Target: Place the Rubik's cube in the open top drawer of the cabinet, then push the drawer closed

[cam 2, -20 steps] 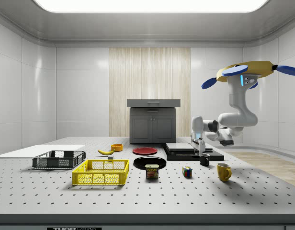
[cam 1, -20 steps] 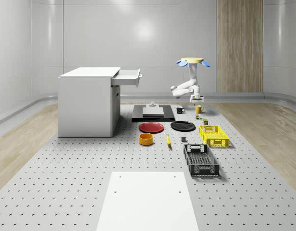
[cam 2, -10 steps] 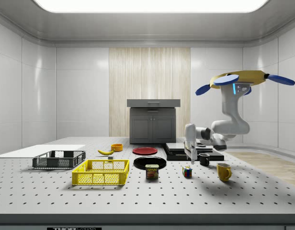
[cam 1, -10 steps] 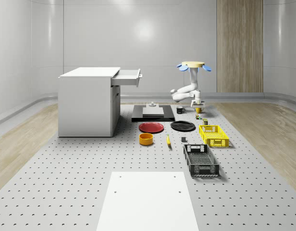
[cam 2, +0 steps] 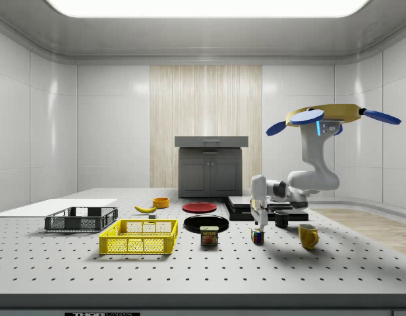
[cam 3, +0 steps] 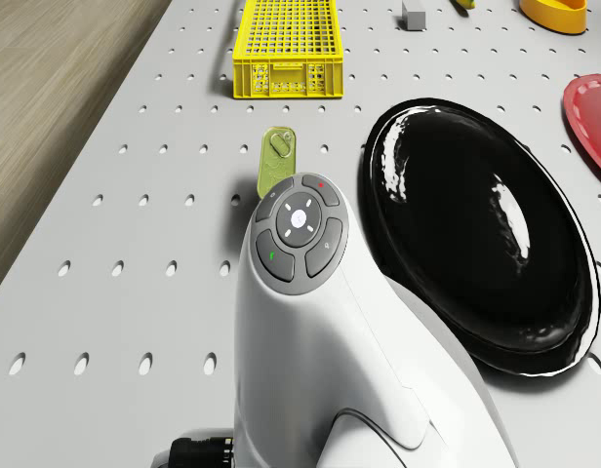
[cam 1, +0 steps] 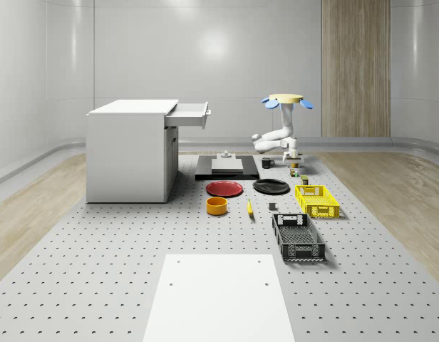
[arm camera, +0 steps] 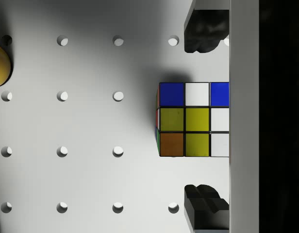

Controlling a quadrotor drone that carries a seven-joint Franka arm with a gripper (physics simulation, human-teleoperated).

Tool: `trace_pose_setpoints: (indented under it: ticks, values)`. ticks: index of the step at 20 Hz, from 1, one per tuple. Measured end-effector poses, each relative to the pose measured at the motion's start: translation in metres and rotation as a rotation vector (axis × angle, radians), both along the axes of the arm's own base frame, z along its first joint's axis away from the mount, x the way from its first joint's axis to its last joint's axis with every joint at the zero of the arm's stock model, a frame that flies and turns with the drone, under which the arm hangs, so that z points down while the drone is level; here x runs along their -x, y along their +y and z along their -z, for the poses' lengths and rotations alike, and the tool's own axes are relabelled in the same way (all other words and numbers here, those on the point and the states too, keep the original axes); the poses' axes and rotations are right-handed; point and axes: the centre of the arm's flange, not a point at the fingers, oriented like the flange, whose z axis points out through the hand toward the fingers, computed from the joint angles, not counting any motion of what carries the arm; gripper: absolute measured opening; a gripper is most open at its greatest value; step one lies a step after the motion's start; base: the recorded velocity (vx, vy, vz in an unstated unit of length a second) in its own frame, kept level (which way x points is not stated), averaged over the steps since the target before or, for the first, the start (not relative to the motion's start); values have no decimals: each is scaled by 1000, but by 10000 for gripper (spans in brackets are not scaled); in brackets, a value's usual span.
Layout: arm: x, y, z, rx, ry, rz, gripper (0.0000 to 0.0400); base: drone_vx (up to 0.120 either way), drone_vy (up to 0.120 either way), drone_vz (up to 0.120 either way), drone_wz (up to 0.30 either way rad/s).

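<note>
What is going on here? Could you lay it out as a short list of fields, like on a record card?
Drone: hovers above the perforated table, near the yellow mug
Gripper: open, just above the Rubik's cube, a finger on either side
Cube: on the table, not gripped
Top drawer: open on the cabinet
Task stage: cube not yet picked up
</note>
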Motion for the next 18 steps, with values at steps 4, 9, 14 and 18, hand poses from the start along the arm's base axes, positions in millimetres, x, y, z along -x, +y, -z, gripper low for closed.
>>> trace_pose_setpoints:
  ticks: [4, 9, 14, 18]
  values:
    - [0, 0, -9, 0, 0, 0, 400, 0, 0, 0, 0]
    - [0, 0, -26, 0, 0, 0, 400, 0, 0, 0, 0]
    - [-7, 0, -34, 0, 0, 0, 400, 0, 0, 0, 0]
    - [-10, 0, -42, 0, 0, 0, 400, 0, 0, 0, 0]
